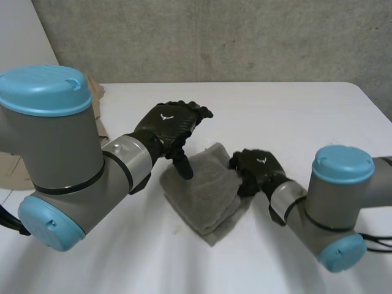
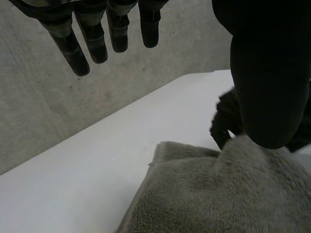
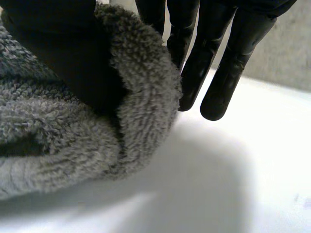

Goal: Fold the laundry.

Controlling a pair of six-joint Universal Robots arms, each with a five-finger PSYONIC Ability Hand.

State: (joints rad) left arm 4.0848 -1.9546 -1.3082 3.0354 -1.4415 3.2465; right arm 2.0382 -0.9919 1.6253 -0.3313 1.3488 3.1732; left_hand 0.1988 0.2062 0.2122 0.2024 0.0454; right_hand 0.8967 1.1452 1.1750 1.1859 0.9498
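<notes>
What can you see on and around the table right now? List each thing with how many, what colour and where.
towel: one, grey, folded, in the middle of the table.
table: one, white, under the towel.
cardboard: at least one piece, brown, at the table's left side behind the left arm.
wall: one, grey concrete, behind the table.
arms: two, grey with light-blue caps; left arm left of the towel, right arm right of it.
left hand: one, black, fingers straight above the towel, thumb hovering over it.
right hand: one, black, pinching the towel's right edge.
</notes>
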